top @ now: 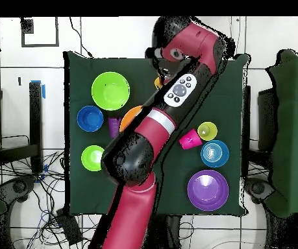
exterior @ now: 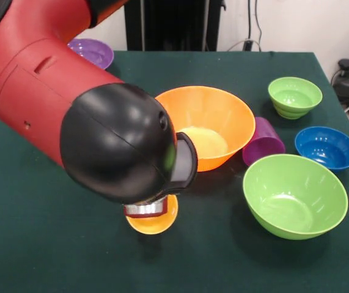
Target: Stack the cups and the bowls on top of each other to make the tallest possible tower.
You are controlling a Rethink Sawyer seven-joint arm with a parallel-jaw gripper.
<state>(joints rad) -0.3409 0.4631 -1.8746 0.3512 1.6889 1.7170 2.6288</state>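
No piece stacked: large orange bowl empty, mid-desk | other bowls, cups scattered unstacked | tool over yellow-orange cup, grip state: cannot tell.

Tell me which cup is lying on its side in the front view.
The purple cup, tipped over between the large orange bowl and the blue bowl. The yellow-orange cup under the arm is tilted, its opening towards the camera.

The red arm crosses the green counter and hides most of the orange bowl. A large lime bowl lies at one side, a large purple bowl at the other.
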